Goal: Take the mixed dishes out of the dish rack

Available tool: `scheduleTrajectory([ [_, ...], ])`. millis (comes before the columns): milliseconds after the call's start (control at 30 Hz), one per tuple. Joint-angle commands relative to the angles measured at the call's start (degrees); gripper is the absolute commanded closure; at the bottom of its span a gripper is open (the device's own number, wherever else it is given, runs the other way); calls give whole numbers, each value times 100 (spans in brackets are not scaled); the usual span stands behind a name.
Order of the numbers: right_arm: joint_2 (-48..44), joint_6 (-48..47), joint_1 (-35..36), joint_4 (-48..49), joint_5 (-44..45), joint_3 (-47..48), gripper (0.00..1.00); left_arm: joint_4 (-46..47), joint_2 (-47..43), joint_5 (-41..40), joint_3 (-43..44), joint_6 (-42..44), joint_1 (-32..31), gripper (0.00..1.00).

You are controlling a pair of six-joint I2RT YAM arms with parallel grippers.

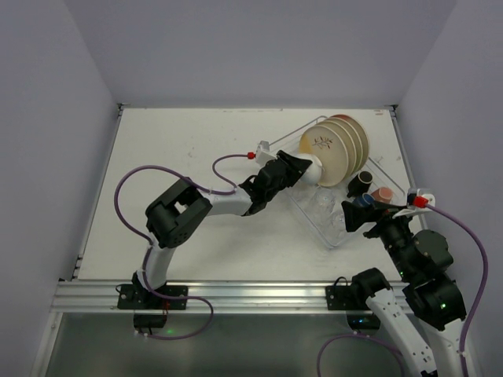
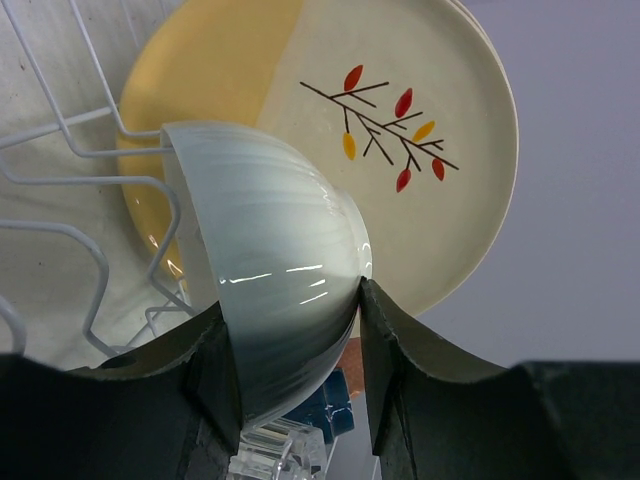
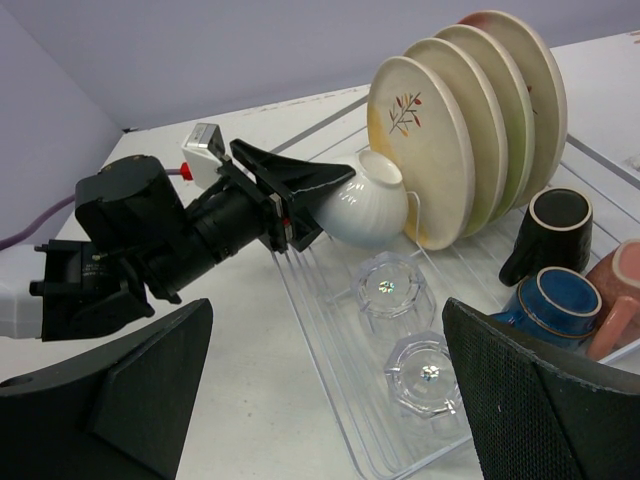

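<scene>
The small white bowl is tipped upside down in the dish rack. Its foot is turned up and its mouth down toward the rack wires. Its axis runs steeply, across the line of the left jaws. Those jaws stand part-way open and clamped on the bowl, one of the fingers at its foot and the other at its rim, while its rim leans on a wire prong.

Four plates stand on edge in a row behind it, the front one half yellow with a sprig. Two clear glasses stand in the near part of the rack, with three cups, dark, blue and salmon, just beside them.

The rack sits askew on the far right of a scuffed white surface, which has pale walls on three sides.

The left arm rises from its near-left base, folds at the elbow and stretches across to the rack. The right arm is folded close. The right jaws are spread wide with nothing in them, by the rack's near end.
</scene>
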Motion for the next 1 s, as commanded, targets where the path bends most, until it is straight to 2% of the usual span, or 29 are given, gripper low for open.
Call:
scheduleTrajectory([
  [0, 76, -95, -1, 201, -107, -32, 1, 291, -13, 3, 35, 25, -4, 58],
  [33, 76, -95, -1, 209, -116, -40, 1, 300, -13, 3, 43, 34, -4, 60],
  [67, 76, -104, -1, 218, -107, -40, 1, 326, -22, 12, 35, 43, 5, 70],
  [133, 85, -95, -1, 210, -124, -40, 1, 344, -39, 12, 35, 78, 5, 71],
  [200, 94, -95, -1, 210, -133, -40, 1, 344, -57, -6, 35, 96, 13, 81],
  [300, 94, -104, -1, 210, -151, -32, 1, 431, -145, -23, -44, 52, 22, 84],
  [533, 85, -113, -1, 210, -142, -5, 1, 572, -250, 3, -141, 25, 57, 100],
  [967, 76, -104, -1, 192, -160, -31, 1, 687, -330, 47, -168, 236, 84, 100],
])
